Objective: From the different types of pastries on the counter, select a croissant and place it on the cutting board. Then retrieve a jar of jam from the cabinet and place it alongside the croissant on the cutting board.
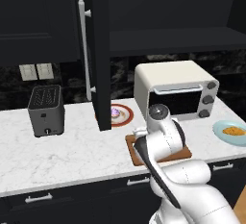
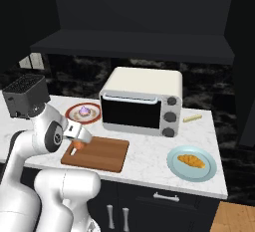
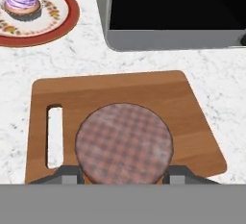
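My tool [image 2: 75,148] grips the jam jar [image 3: 124,143] over the cutting board [image 2: 102,155], toward its slot end. I'd lower it straight and let go only once it sits flat. Left of the board: toaster [image 1: 46,110], then cupcake plate [image 2: 83,112]. Behind it: toaster oven [image 2: 142,101]. Right of it the croissant [image 2: 192,161] sits on a blue plate [image 2: 174,166], not on the board.
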